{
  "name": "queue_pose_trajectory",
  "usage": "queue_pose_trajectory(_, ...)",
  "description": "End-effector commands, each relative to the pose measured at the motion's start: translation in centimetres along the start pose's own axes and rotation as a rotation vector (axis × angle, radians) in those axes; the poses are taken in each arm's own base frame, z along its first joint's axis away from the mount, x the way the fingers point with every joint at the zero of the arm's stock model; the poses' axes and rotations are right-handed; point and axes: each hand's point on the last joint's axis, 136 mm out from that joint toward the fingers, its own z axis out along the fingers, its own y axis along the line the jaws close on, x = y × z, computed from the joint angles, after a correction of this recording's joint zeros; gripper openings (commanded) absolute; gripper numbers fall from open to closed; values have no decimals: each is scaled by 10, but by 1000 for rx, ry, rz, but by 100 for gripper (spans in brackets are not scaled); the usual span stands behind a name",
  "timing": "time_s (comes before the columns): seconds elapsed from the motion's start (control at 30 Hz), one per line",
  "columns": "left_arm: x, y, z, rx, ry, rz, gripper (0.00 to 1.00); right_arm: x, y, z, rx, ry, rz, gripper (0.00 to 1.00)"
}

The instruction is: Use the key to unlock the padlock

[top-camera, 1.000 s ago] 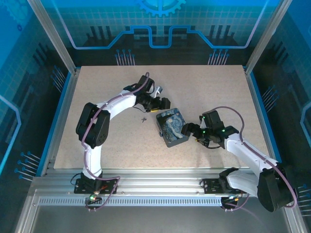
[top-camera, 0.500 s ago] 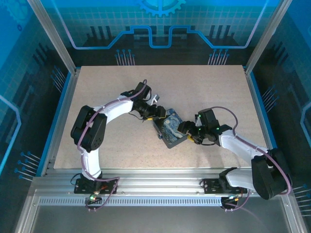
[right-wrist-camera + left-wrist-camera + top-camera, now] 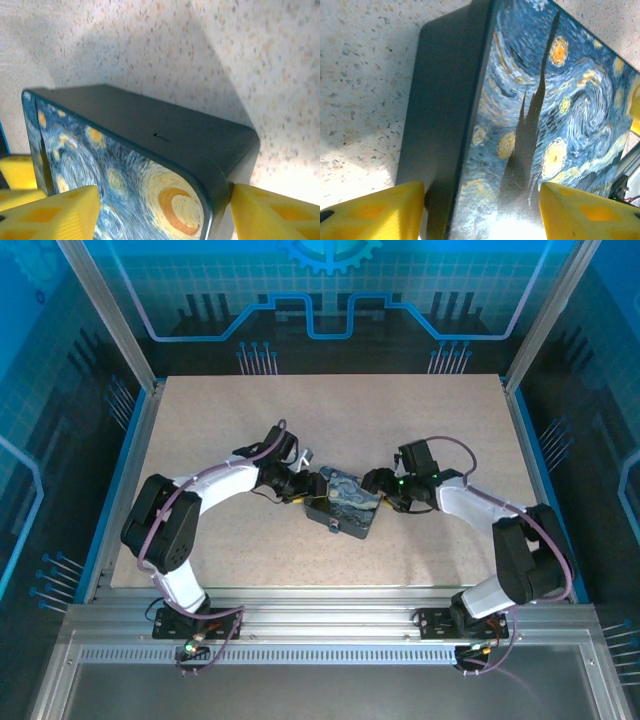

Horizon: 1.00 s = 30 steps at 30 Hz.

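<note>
Midway across the speckled beige surface [image 3: 210,430], a dark blue swirl-painted tin box [image 3: 348,502] is lying flat with its lid shut, hiding whatever it is holding. The padlock [image 3: 333,524] is showing as a tiny pale piece on the tin's near long side, too small to read further; the key I cannot pick out. The left jaws are straddling the tin's left end: in the left wrist view one yellow finger [image 3: 375,212] is touching the dark side wall while the other is sitting by the painted lid. The right jaws are straddling the right end, one finger touching the rounded corner. Both pairs are standing apart around the tin, and whether they are pressing it or hanging loose I cannot tell. Blue-lit panels [image 3: 330,300] printed with circuit lines and an aluminium frame [image 3: 105,315] are enclosing the surface. A second ago the tin was sitting nearer the right arm [image 3: 470,505] and turned more steeply, the left jaws were hanging beyond its far corner, and the key was lying bare just left of it; now the jaws are flanking the tin and the left arm [image 3: 220,480] is covering that spot.
</note>
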Motion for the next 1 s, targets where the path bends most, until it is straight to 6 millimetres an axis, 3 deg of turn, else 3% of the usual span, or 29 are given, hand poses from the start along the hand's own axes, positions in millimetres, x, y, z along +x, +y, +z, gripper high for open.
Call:
queue_pose_trajectory(0.0, -1, -48, -1, 169, -18, 49, 60, -17, 39, 0, -117, 1, -83, 68)
queue_pose_trajectory(0.27, -29, -59, 9, 156, -78, 51, 57, -50, 39, 15, -102, -1, -84, 63)
queue_pose_trajectory(0.6, -70, -50, 14, 61, -151, 52, 56, -89, 42, 27, -76, -23, -79, 64)
queue_pose_trajectory(0.8, -90, -36, 10, 35, -186, 21, 58, -97, 38, 36, -52, -12, -73, 67)
queue_pose_trajectory(0.97, -92, -32, 9, 25, -181, 19, 62, -104, 31, 37, -35, -25, -61, 74)
